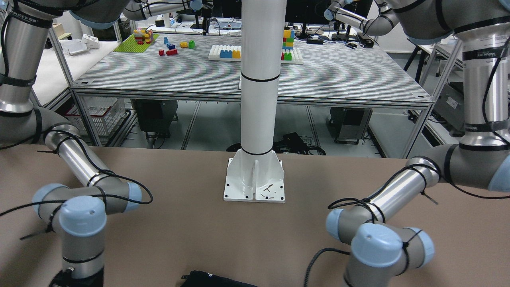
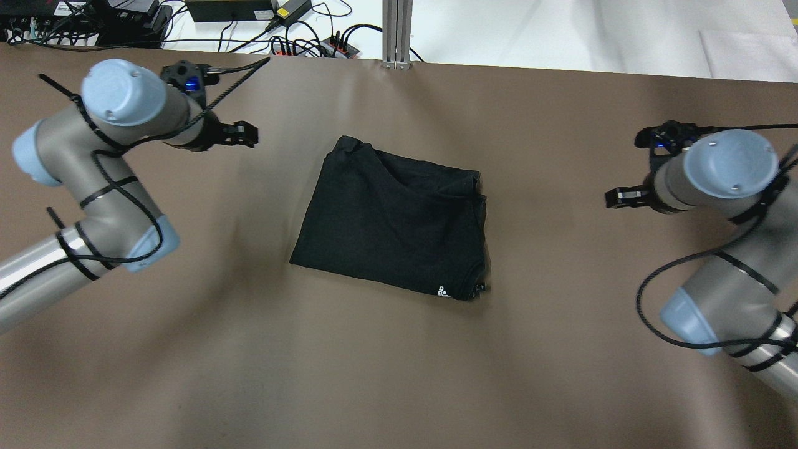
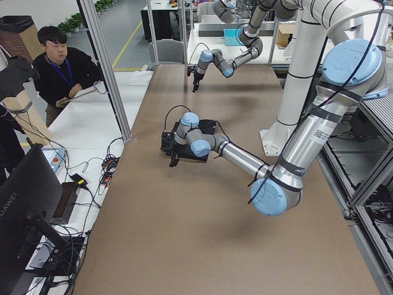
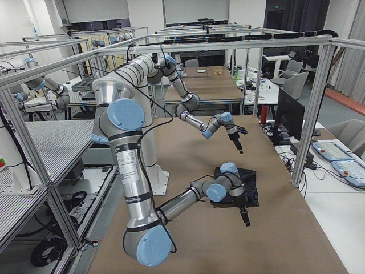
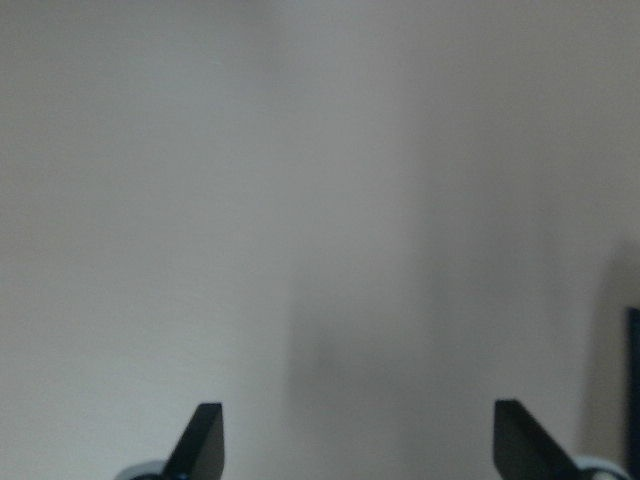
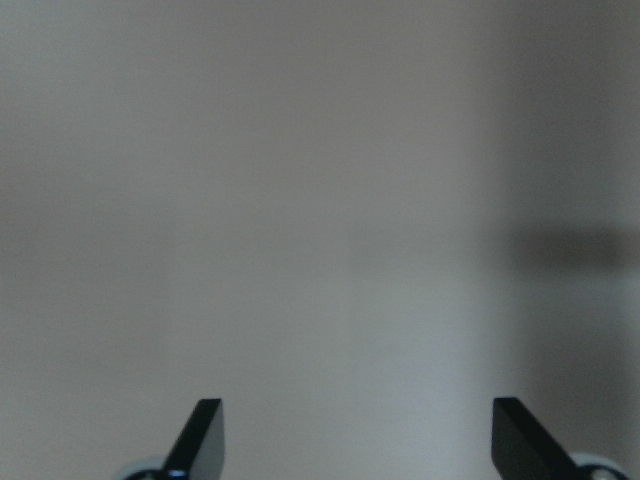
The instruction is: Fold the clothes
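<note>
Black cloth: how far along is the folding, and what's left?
Done: the black cloth lies as a compact layered rectangle mid-table, stacked edges showing on its right side. In hand: nothing; the left gripper and right gripper are open, clear of it over the table. Left: maybe tidying the bunched far corner; whether another fold is wanted, I cannot tell.

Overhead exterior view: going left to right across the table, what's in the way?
left pincer → folded black cloth → right pincer. Both pincers are open and clear of the cloth.
</note>
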`<control>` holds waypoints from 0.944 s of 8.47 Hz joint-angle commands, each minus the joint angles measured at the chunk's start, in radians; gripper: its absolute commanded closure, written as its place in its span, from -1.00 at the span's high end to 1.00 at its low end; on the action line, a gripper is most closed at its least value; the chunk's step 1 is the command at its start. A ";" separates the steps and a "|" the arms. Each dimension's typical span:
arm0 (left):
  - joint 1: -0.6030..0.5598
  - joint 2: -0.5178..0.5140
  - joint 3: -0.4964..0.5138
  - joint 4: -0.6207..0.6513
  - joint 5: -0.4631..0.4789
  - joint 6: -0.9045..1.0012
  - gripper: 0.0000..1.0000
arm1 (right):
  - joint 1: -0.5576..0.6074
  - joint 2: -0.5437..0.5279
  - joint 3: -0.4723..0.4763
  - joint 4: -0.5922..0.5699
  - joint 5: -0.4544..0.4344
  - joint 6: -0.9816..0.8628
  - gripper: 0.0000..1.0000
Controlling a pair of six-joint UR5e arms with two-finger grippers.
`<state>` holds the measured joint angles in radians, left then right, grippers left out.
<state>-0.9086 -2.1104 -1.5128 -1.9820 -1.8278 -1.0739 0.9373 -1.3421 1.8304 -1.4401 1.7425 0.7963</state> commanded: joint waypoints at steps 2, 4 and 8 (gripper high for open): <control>-0.311 0.255 -0.041 0.006 -0.059 0.549 0.89 | 0.260 -0.306 0.151 -0.020 -0.052 -0.476 0.89; -0.512 0.289 -0.043 0.078 -0.090 0.839 0.89 | 0.450 -0.374 0.173 -0.022 -0.054 -0.702 0.89; -0.756 0.495 -0.146 0.122 -0.064 1.222 0.89 | 0.704 -0.431 0.173 -0.013 -0.090 -1.085 0.89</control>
<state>-1.5859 -1.7802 -1.5708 -1.8522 -1.9149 -0.0014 1.5618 -1.7424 2.0017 -1.4572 1.6720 -0.1170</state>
